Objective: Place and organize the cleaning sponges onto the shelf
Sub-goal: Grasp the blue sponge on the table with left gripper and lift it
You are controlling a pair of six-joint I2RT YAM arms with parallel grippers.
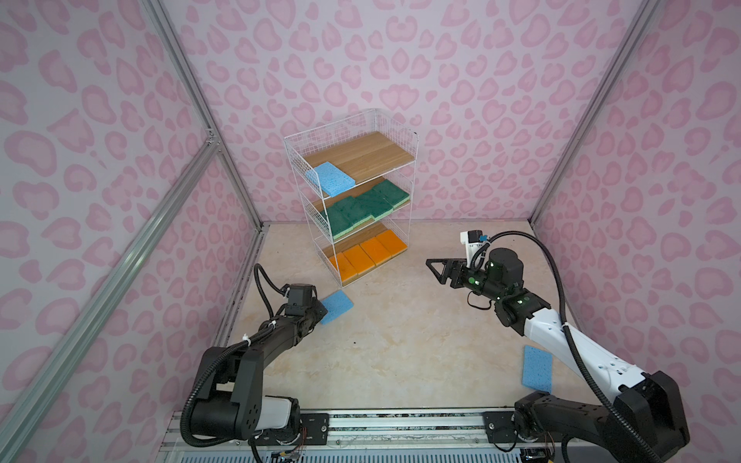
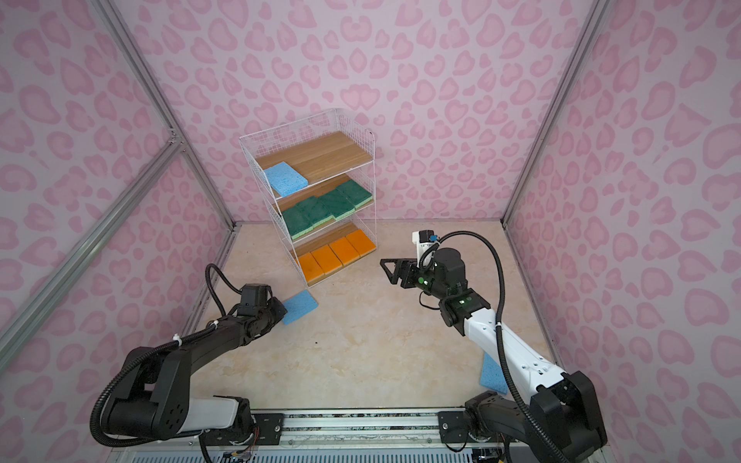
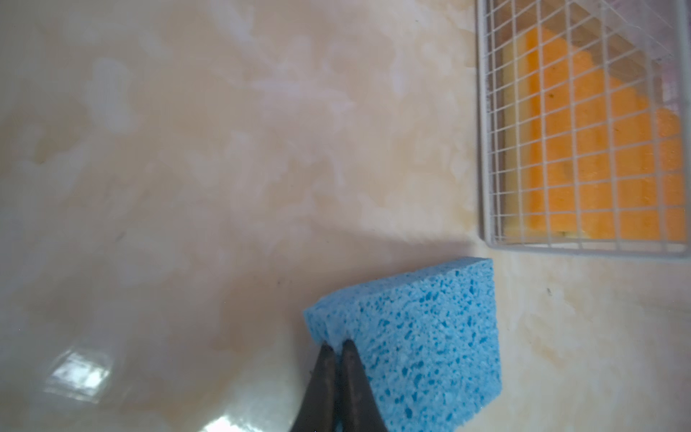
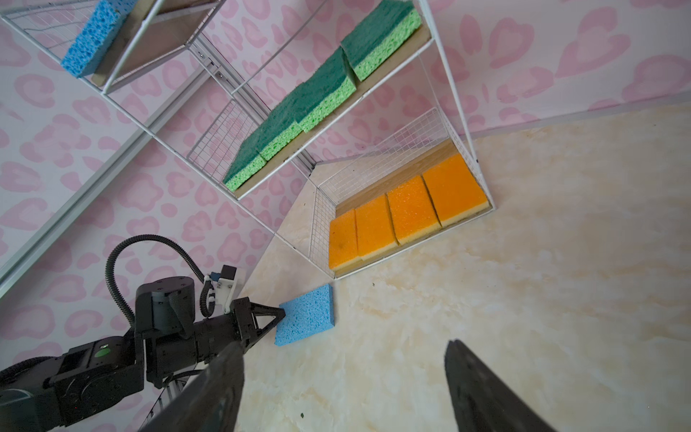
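Note:
The shelf (image 1: 373,154) (image 2: 328,154) stands at the back, a white wire rack with three wooden boards. Its top board holds one light blue sponge (image 1: 331,178), the middle one several green sponges (image 1: 367,204), the bottom one several orange sponges (image 1: 367,256) (image 4: 404,217). A second light blue sponge (image 1: 339,305) (image 2: 300,306) (image 3: 422,336) (image 4: 306,314) lies on the floor by the shelf's foot. My left gripper (image 1: 320,310) (image 3: 336,344) is shut on its near edge, the fingertips squeezing it thin. My right gripper (image 1: 430,263) (image 4: 342,346) hangs open and empty right of the shelf.
A third light blue sponge (image 1: 537,368) (image 2: 491,375) lies on the floor at the front right, partly under my right arm. Pink patterned walls close in the marbled floor (image 1: 401,340) on three sides. A metal rail (image 1: 401,421) runs along the front.

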